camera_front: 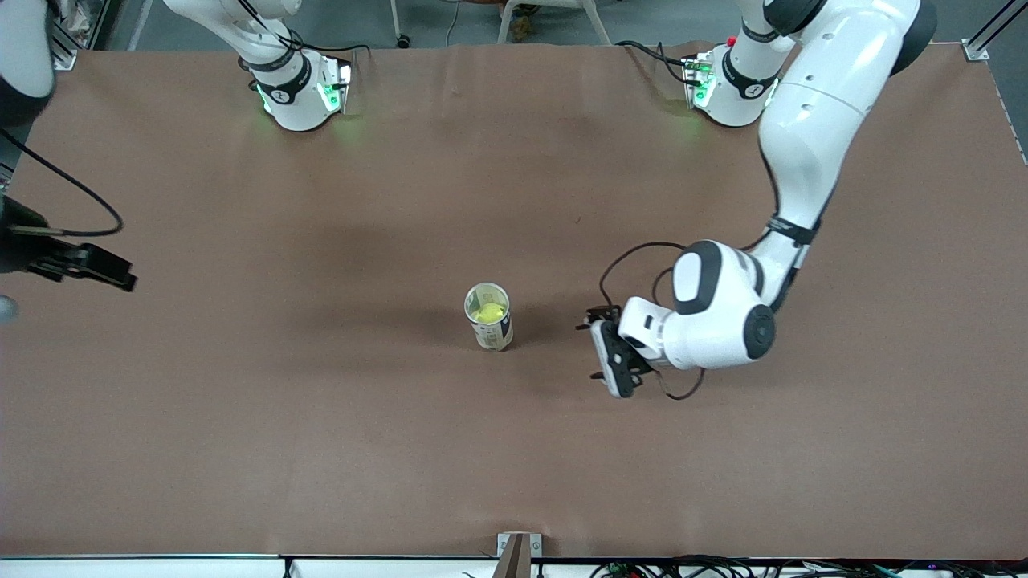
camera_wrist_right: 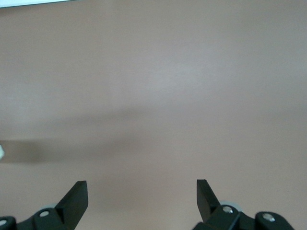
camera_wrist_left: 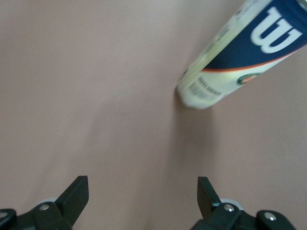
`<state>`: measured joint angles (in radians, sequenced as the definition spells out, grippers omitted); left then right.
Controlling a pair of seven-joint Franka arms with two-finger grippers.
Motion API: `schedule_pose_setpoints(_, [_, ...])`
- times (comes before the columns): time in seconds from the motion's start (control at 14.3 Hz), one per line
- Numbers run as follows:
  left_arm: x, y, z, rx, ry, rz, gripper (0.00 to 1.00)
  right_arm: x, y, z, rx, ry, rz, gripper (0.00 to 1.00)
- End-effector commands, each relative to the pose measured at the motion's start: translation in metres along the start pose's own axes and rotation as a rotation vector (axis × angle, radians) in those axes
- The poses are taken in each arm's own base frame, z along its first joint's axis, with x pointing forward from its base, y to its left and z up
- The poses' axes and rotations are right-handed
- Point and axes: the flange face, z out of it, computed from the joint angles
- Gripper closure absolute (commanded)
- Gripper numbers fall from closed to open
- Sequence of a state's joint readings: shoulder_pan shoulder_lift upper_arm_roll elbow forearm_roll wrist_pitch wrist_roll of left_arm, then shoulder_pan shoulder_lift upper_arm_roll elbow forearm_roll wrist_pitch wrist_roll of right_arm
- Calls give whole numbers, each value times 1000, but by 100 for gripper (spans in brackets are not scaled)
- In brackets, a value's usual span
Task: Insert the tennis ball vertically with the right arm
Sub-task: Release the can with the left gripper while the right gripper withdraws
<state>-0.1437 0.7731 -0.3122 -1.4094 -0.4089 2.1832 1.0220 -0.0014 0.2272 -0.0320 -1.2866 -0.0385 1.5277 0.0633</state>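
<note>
An upright clear tennis-ball can (camera_front: 495, 332) stands mid-table, with a yellow-green tennis ball (camera_front: 487, 314) sitting inside it below the open rim. The left gripper (camera_front: 593, 350) hangs low beside the can, toward the left arm's end of the table, open and empty. In the left wrist view the can (camera_wrist_left: 240, 57), with its blue label, lies a short way off from the open left gripper (camera_wrist_left: 143, 184). The right gripper (camera_front: 122, 278) is over the table's edge at the right arm's end, well away from the can. Its wrist view shows the right gripper (camera_wrist_right: 142, 187) open over bare brown table.
Both arm bases (camera_front: 301, 96) (camera_front: 727, 88) stand along the edge of the brown table farthest from the front camera. A small metal bracket (camera_front: 518, 552) sits at the edge nearest that camera. A black cable (camera_front: 80, 193) loops by the right arm.
</note>
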Motion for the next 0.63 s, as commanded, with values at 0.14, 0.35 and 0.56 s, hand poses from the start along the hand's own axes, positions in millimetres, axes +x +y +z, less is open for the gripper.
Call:
schedule_pose_setpoints(0.14, [-11,-15,-83,93,-97,-327,0,-28,59,-21,-14,28,-24,0])
schedule_pose_setpoints(0.35, [-17,-20,-117,170,-80,-560,0,-24,63,-15,5,60,-16,0])
schedule_pose_setpoints(0.56, [-24,-16,-163,309,-126,-736,0,-25,68,-14,41,62,-10,0])
